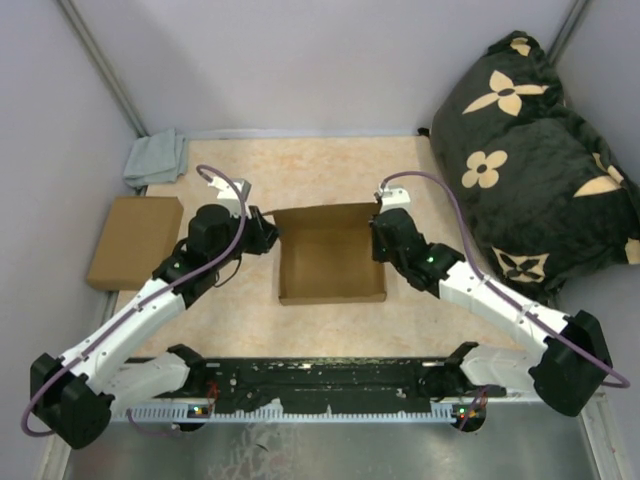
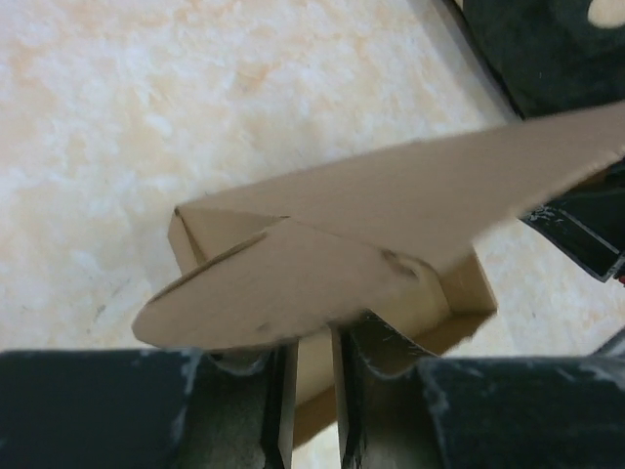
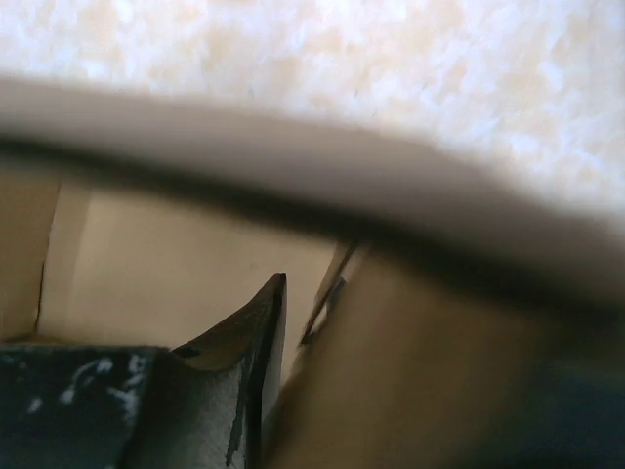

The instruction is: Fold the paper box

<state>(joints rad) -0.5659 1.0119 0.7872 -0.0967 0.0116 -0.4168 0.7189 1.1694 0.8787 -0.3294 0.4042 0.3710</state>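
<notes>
The paper box (image 1: 330, 262) stands in the middle of the table as a shallow open brown tray with its walls up and a back flap raised. My left gripper (image 1: 266, 236) is at its back left corner. In the left wrist view the gripper (image 2: 314, 344) is shut on the cardboard, with a rounded flap (image 2: 293, 283) lying over the fingertips. My right gripper (image 1: 384, 232) is at the back right corner. In the right wrist view one finger (image 3: 264, 332) is inside the box (image 3: 186, 254), and the right wall (image 3: 420, 371) hides the other finger.
A plain closed cardboard box (image 1: 135, 240) lies at the left edge and a grey cloth (image 1: 157, 158) behind it. A big black cushion with tan flowers (image 1: 530, 150) fills the right side. A black rail (image 1: 330, 385) runs along the near edge.
</notes>
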